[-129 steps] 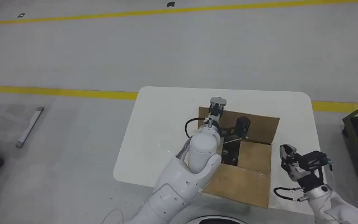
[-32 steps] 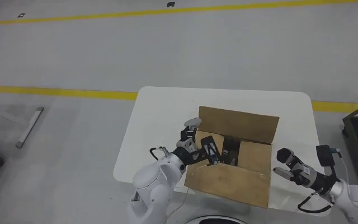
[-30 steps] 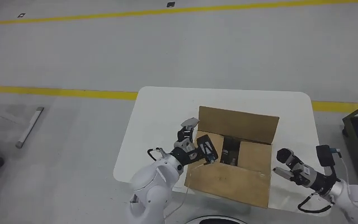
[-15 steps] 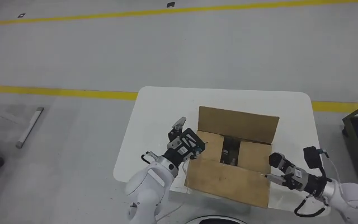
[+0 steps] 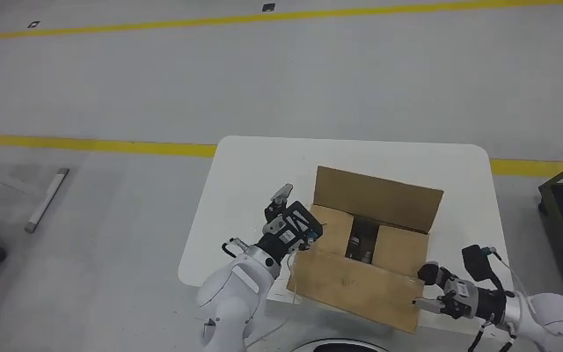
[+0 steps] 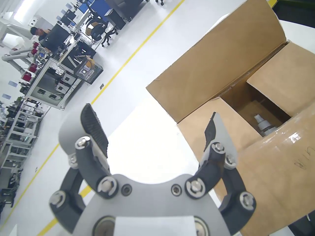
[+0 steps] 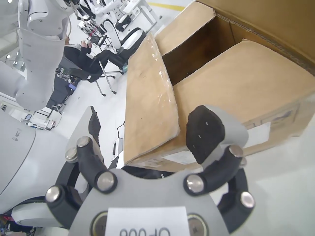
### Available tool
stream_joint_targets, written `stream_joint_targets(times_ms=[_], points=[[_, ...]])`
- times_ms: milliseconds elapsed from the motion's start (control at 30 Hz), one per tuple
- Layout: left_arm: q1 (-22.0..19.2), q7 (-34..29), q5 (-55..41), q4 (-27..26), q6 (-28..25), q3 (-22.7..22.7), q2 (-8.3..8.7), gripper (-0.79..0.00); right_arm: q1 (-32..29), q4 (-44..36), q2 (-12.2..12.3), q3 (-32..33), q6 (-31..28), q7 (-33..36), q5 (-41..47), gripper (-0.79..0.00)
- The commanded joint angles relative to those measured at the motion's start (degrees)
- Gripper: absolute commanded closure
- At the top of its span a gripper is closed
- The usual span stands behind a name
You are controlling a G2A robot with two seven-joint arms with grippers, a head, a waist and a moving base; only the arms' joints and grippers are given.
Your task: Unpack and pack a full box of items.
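Note:
An open cardboard box (image 5: 380, 195) stands on the white table (image 5: 255, 176), its far flap upright and its front flap (image 5: 352, 280) folded outward. Dark bottles (image 5: 361, 242) show in the opening, and one white-capped bottle (image 6: 262, 124) sits deep inside. My left gripper (image 5: 290, 211) hangs open just outside the box's left wall (image 6: 194, 128), holding nothing. My right gripper (image 5: 425, 288) is open at the box's front right corner. In the right wrist view the front flap's corner (image 7: 157, 114) lies between the spread fingers of that gripper (image 7: 150, 126), which are not closed on it.
The box takes up the table's right half, close to the front edge. Bare tabletop lies to the left and behind the box. A dark green cart (image 5: 554, 207) stands off the table's right side. A white bar (image 5: 44, 199) lies on the floor far left.
The left gripper has come away from above the box and moved to its left side. The right gripper has moved in to the front flap's right corner. The box has shifted slightly.

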Motion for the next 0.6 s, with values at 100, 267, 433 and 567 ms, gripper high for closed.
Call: stream_joint_targets(times_ms=[100,267,433,567], points=[[0.0,0.0,0.0,0.0,0.0,0.0,0.0,-0.785,-0.5,-0.8,0.7,-0.1,0.1,1.3,1.3,-0.785],[0.0,0.0,0.0,0.0,0.0,0.0,0.0,-0.785,-1.6,-2.9,1.2,-0.3,0.7,2.1,1.3,-0.785],[0.0,0.0,0.0,0.0,0.0,0.0,0.0,-0.785,-2.4,-4.5,1.6,-1.2,0.9,2.1,1.3,-0.785],[0.0,0.0,0.0,0.0,0.0,0.0,0.0,-0.785,-2.5,-4.6,2.0,-2.2,0.4,2.3,3.1,-0.785]])
